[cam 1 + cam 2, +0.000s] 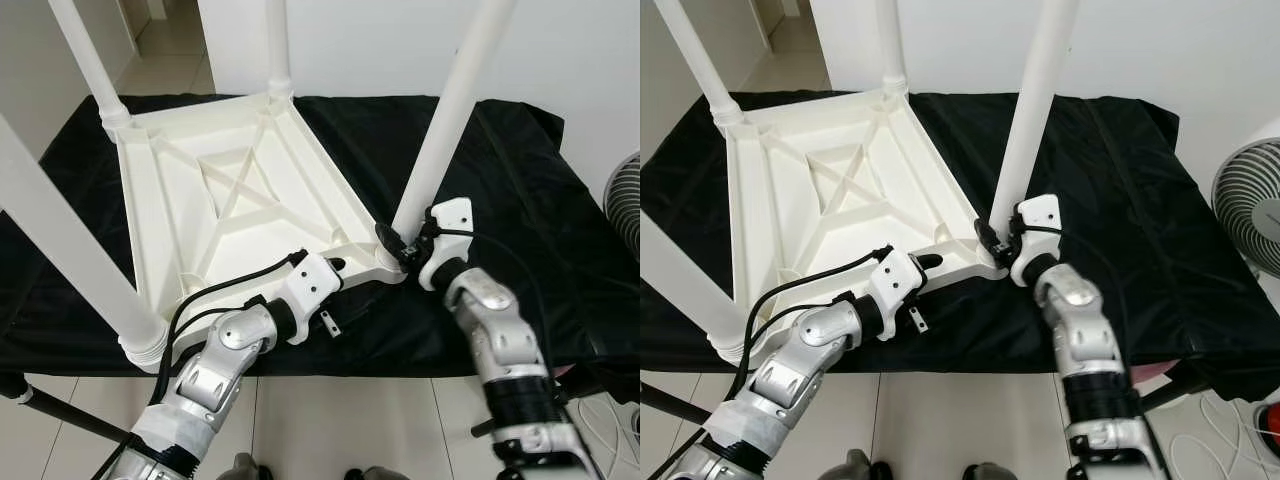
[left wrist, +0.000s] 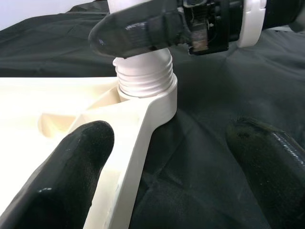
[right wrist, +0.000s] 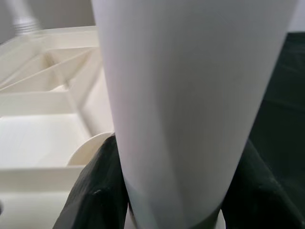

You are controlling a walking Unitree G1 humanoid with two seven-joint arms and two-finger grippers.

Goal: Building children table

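Right wrist view has my right gripper (image 3: pixel 167 191) pinching the leg (image 3: pixel 190 95) above its socket, left gripper (image 2: pixel 176 162) spread astride the tabletop (image 1: pixel 240 190) rim at 9 o'clock; I'd twist next.

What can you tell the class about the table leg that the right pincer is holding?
The leg is a plain white tube, plastic by its look, smooth and slightly tapered. It stands nearly upright, leaning a little, with its ribbed threaded end in the round corner socket of the upturned white tabletop, which lies on a black cloth. The threads still show above the socket. The right pincer grips it just above the base, one black finger on each side.
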